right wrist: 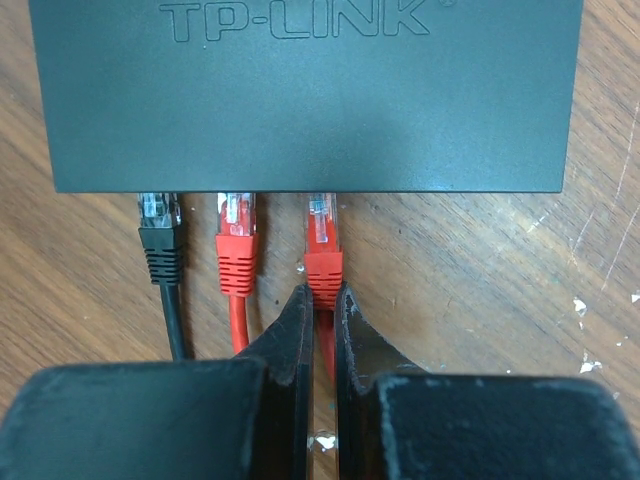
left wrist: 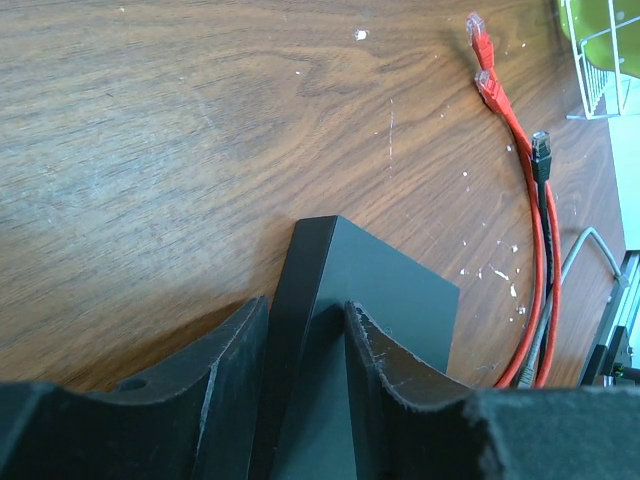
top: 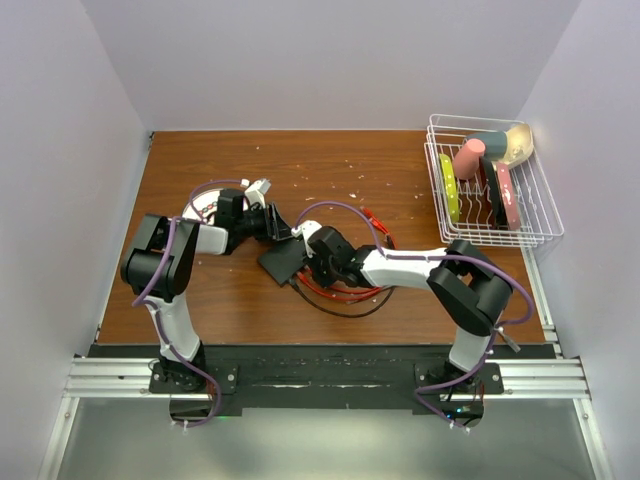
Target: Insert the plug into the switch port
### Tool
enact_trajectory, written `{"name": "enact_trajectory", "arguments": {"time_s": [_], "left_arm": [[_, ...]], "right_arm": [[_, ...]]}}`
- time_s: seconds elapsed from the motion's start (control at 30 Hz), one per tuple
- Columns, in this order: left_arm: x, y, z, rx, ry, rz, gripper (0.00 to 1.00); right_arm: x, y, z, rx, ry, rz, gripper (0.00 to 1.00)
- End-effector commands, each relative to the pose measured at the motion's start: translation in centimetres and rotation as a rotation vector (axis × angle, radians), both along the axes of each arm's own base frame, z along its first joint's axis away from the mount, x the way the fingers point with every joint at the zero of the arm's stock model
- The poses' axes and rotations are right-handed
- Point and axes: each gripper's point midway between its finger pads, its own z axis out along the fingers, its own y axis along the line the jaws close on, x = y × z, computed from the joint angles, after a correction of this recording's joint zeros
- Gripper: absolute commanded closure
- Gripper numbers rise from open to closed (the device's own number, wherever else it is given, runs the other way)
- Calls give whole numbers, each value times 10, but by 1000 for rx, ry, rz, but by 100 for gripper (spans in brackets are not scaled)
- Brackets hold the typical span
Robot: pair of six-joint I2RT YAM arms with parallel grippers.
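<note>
Nearest the arm bases, the right gripper is seen with its fingers pinched almost together on the boot of the red plug. Just beyond, that plug's clear tip is set at the port edge of the switch, in a row with a second red plug and a black plug. The switch, marked TP-LINK, lies mid-way across the wooden table. At its far corner the left gripper is closed part-way, one finger against each side of the box. Farther right, loose red cable ends are seen, and a wire dish rack stands at the far right.
</note>
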Motion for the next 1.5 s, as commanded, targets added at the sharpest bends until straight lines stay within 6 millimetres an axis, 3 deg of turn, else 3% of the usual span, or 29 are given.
{"name": "enact_trajectory", "arguments": {"time_s": [0.0,0.67,1.03,1.3,1.47], "left_arm": [[8,-1,5,-3,-42,-23,59],[3,-4,12,-16,-45,-48,61],[-11,-8,6,-37,0,-99,74],[-22,-2,-9,-1,63,-92,75],[-4,7,-8,55,32,-13,55]], "right_arm": [[10,3,9,7,-34,-48,100],[19,14,14,0,-7,-90,100],[32,25,28,33,-43,-104,100],[39,34,29,35,-52,-99,100],[35,31,24,28,-42,-100,100]]}}
